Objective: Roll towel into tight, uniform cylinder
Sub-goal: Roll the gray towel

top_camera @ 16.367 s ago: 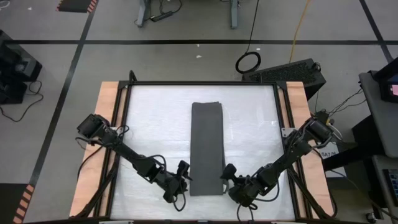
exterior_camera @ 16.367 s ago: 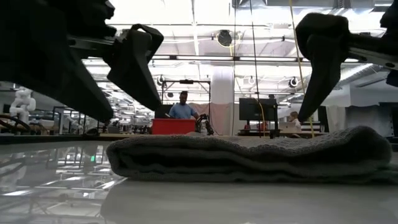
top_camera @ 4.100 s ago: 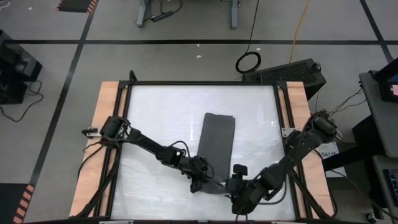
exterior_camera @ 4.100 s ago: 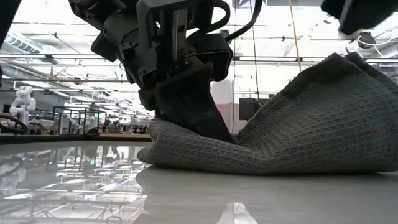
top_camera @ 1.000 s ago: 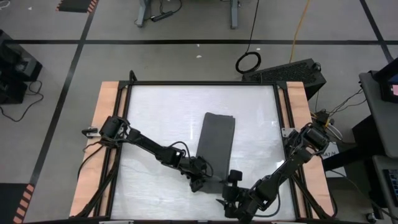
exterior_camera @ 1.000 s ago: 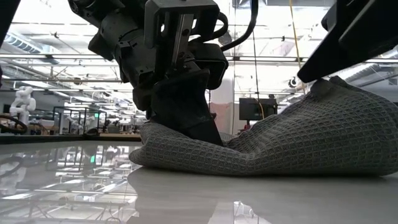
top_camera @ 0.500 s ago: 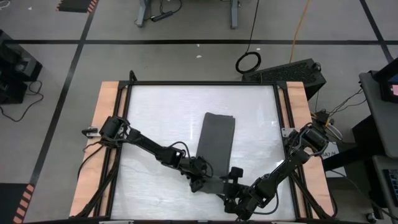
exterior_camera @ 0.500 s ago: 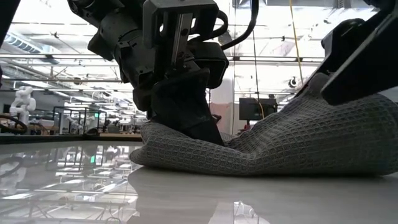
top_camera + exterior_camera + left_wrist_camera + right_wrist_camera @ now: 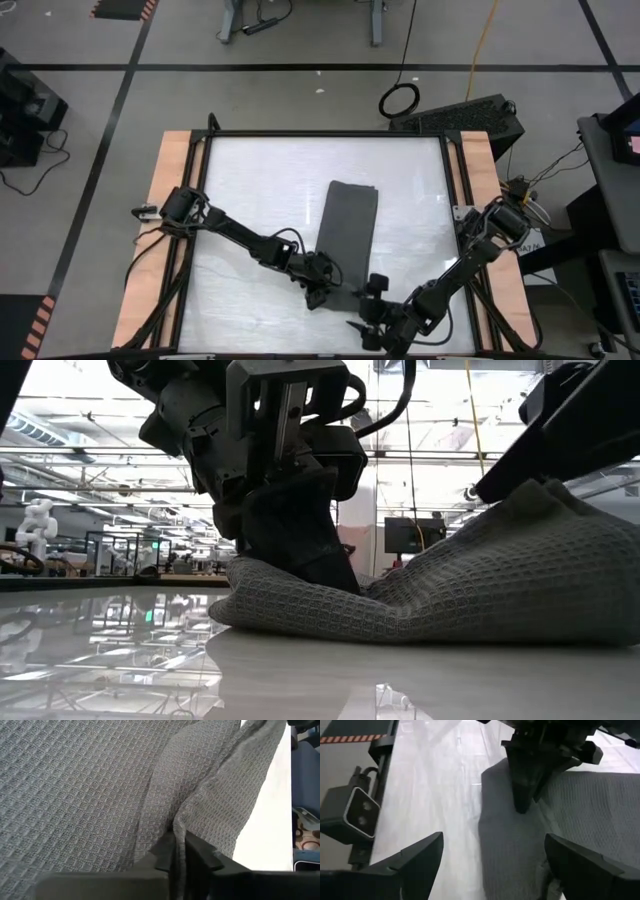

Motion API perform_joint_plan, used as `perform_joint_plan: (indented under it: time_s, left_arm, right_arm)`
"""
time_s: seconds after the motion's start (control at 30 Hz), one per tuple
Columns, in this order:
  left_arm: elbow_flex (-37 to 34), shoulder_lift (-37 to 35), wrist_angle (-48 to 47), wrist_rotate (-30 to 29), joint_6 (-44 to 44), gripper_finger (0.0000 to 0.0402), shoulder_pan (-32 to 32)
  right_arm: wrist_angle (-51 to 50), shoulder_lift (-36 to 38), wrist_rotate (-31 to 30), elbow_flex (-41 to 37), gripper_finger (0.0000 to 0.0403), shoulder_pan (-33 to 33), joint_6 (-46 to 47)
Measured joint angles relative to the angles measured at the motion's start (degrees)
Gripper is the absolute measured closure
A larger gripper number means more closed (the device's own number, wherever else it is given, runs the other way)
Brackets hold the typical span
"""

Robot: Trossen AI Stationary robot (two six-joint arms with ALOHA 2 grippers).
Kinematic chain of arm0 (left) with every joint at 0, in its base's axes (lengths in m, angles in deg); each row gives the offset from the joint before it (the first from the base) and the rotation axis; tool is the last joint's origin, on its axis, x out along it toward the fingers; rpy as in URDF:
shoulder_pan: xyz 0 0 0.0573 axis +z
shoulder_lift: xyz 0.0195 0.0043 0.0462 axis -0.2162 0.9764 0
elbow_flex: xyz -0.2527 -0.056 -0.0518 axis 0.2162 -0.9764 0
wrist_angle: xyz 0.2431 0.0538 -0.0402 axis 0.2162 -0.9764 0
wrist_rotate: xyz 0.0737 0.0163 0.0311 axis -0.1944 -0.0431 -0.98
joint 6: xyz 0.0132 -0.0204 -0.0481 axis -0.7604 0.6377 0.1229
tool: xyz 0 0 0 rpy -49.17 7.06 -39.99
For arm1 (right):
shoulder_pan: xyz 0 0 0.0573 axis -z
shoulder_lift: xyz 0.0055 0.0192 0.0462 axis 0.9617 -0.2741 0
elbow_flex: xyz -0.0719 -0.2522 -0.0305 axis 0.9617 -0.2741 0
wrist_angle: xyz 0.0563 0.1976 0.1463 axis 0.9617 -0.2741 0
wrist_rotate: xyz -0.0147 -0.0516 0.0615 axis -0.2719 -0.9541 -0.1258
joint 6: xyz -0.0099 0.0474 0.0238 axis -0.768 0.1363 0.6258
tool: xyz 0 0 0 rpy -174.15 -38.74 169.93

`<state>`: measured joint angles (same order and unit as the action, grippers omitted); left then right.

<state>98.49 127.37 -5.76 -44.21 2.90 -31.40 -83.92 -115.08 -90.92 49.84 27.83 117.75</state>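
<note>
Pinching the towel (image 9: 347,236) fold, left gripper (image 9: 322,290) jaws clench; right gripper (image 9: 365,322) jaws gape beside it.

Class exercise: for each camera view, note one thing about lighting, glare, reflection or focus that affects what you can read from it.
High view: glare whitens the table. Low view: bright ceiling lights silhouette the left gripper, and the tabletop mirrors the room. Left wrist view: the towel fills the frame, weave sharp. Right wrist view: the right gripper's fingers look soft, streaky reflections behind.

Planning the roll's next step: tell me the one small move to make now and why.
Probably bring the open right pincer down onto the towel's free near corner and close. The left pincer already pinches a fold at the near edge, while the right grips nothing above the cloth, so the edge cannot yet turn evenly.
</note>
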Motion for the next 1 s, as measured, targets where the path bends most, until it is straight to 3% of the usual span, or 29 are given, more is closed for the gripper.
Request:
perform_joint_plan:
  time_s: [0.27, 0.53, 0.73, 1.0]
  left_arm:
    - [0.1, 0.0, 0.1, -0.4, 0.0, 0.0293, 0.0]
    - [0.1, 0.0, 0.0, -0.5, 0.0, 0.0289, 0.0]
    - [0.1, 0.0, -0.1, -0.5, 0.2, 0.0289, 0.0]
    - [0.1, 0.0, -0.2, -0.4, 0.2, 0.0288, 0.0]
  right_arm:
    - [0.3, 0.2, -2.1, 0.0, 0.0064, -0.5, 1.1]
    - [-2.6, 0.1, -1.7, 0.0, 0.0064, 0.1, -0.7]
    - [1.3, 1.1, -1.6, 0.1, 0.0076, -0.4, -7.4]
    - [0.1, -2.5, 4.1, 0.1, 0.0089, 0.3, -9.2]
